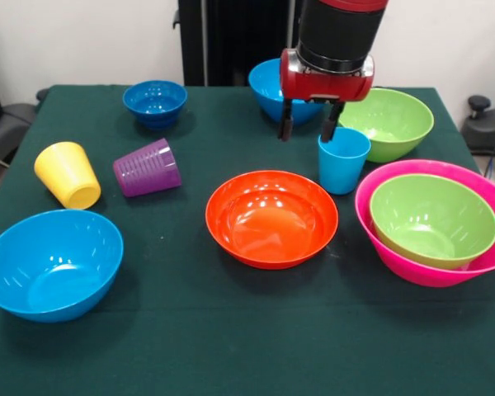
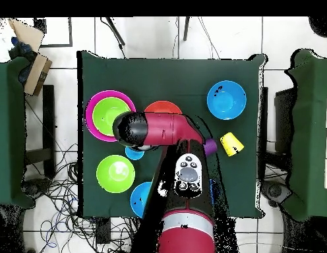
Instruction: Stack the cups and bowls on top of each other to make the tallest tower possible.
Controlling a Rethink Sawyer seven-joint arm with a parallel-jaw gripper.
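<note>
My gripper (image 1: 308, 132) is open and empty; one fingertip (image 1: 330, 130) is just above the far left rim of the upright light blue cup (image 1: 343, 161). The yellow cup (image 1: 68, 173) and the ribbed purple cup (image 1: 147, 167) lie on their sides at the left. The orange bowl (image 1: 271, 218) sits in the middle. A lime green bowl (image 1: 433, 219) is nested in the large pink bowl (image 1: 412, 266) at the right. In the overhead view the arm hides the gripper and most of the light blue cup (image 2: 133, 153).
A second lime green bowl (image 1: 388, 122) and a light blue bowl (image 1: 268, 92) stand behind the gripper. The small dark blue bowl (image 1: 155, 102) is at the far left, another light blue bowl (image 1: 51, 262) at the near left. The green table cloth (image 1: 231, 330) covers the table.
</note>
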